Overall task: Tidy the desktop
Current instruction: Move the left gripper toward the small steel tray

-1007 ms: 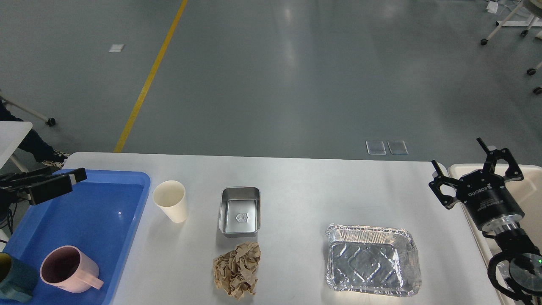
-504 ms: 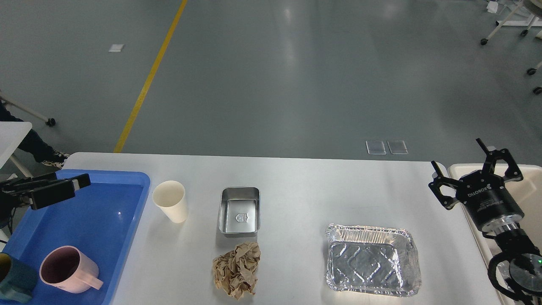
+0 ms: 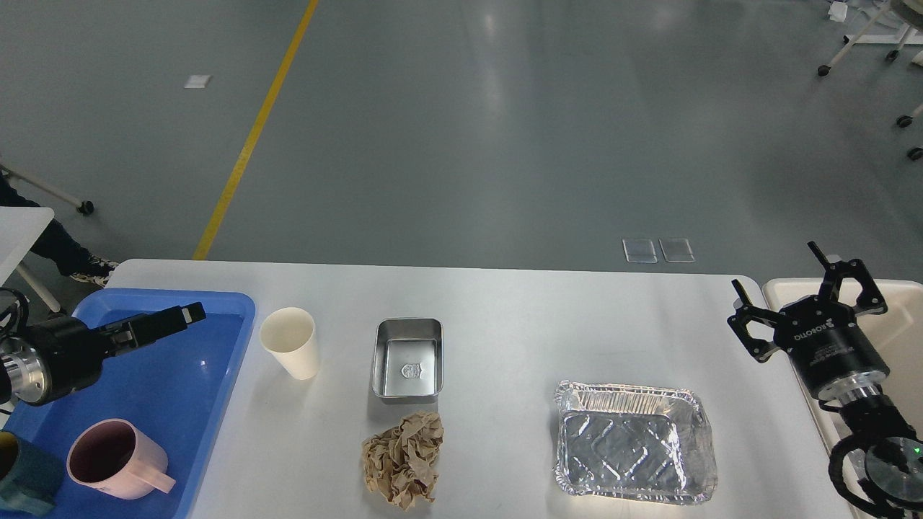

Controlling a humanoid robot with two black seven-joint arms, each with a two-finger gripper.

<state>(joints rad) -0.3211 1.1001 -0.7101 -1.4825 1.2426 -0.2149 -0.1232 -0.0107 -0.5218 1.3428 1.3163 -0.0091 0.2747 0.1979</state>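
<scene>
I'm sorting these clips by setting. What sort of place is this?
Probably a factory-style hall or robot test lab: a wide bare grey floor with a painted yellow line, wheeled stands at the far right, and a white table set out with dishes.

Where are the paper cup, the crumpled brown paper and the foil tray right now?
paper cup [image 3: 292, 352], head view, on its cream side wall.
crumpled brown paper [image 3: 404, 461], head view, on the middle of the wad.
foil tray [image 3: 629, 450], head view, on its embossed floor.
</scene>
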